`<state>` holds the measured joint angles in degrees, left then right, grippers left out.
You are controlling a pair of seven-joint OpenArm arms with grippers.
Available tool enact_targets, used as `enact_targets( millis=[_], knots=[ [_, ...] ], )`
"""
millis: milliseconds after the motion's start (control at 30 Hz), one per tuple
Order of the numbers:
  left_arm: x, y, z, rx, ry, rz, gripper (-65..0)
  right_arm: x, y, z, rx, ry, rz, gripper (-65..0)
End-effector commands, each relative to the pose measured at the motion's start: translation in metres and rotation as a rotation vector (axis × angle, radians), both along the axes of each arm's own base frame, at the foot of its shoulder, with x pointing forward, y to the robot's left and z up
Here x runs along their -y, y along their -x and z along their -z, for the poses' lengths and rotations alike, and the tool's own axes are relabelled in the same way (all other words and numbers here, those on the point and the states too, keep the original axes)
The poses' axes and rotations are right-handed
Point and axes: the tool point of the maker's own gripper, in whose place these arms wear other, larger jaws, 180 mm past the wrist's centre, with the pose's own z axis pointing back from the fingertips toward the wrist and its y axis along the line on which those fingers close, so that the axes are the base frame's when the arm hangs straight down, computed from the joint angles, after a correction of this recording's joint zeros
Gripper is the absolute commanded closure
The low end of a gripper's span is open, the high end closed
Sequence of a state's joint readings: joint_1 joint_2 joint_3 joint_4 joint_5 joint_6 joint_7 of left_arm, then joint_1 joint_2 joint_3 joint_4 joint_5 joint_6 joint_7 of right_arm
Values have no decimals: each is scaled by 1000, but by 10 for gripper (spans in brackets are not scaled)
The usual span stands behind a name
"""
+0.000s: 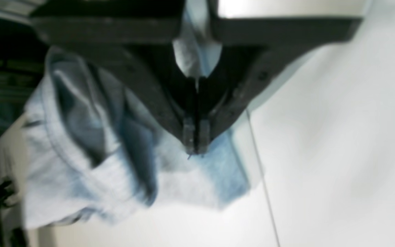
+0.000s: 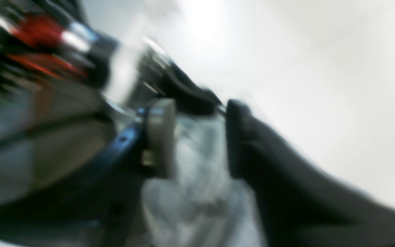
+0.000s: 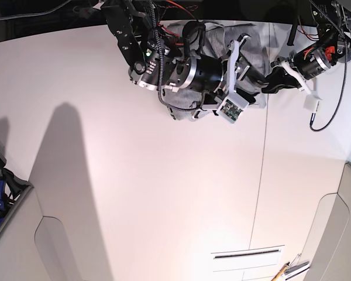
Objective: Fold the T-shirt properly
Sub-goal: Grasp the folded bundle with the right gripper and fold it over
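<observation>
1. At the near edge of the table [image 3: 164, 205], right of middle, a dark slot [image 3: 247, 254] and a few small tools [image 3: 289, 270] lie apart from the work; most of the pale top is bare.
2. At the near left, a grey bin [image 3: 6, 193] holds dark and blue gear beside the table (contents too small to name).
3. A thin seam [image 3: 262, 175] runs near to far down the right part of the top; a long shadow lies on the left part.
4. At the far edge, the shirt [image 3: 190, 108] is bunched in a heap under and between both arms, not spread flat.
5. The left gripper [image 1: 196, 145] has its tips pressed together on a fold of cloth; the rest hangs crumpled below it in the left wrist view.
6. The right gripper [image 2: 197, 137] has its fingers parted with cloth between them; through the blur I cannot tell if it is clamped.
7. To do this step well, I judge each gripper should hold a single layer at a corner or shoulder, then both should draw apart evenly so the heap opens.
8. Lay it down towards the near, open part of the top, clear of the far edge (cloth could slip off there).
9. Beyond the far edge, the room is dark, with cables [image 3: 175, 7] above.
</observation>
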<state>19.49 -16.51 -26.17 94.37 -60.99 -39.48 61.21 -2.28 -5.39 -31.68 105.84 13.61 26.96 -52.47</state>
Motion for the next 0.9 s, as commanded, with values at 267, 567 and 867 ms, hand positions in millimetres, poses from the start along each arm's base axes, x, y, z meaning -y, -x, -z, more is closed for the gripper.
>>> enact_targets(
  millis=[267, 567, 867],
  knots=[
    [2, -2, -55, 100, 273, 1, 0, 29, -38, 0, 71, 90, 97, 0],
    [8, 6, -49, 55, 263, 43, 0, 80, -69, 56, -149, 98, 277, 0],
    [33, 8, -71, 108, 226, 149, 0, 95, -78, 102, -319, 78, 333, 0]
  ],
)
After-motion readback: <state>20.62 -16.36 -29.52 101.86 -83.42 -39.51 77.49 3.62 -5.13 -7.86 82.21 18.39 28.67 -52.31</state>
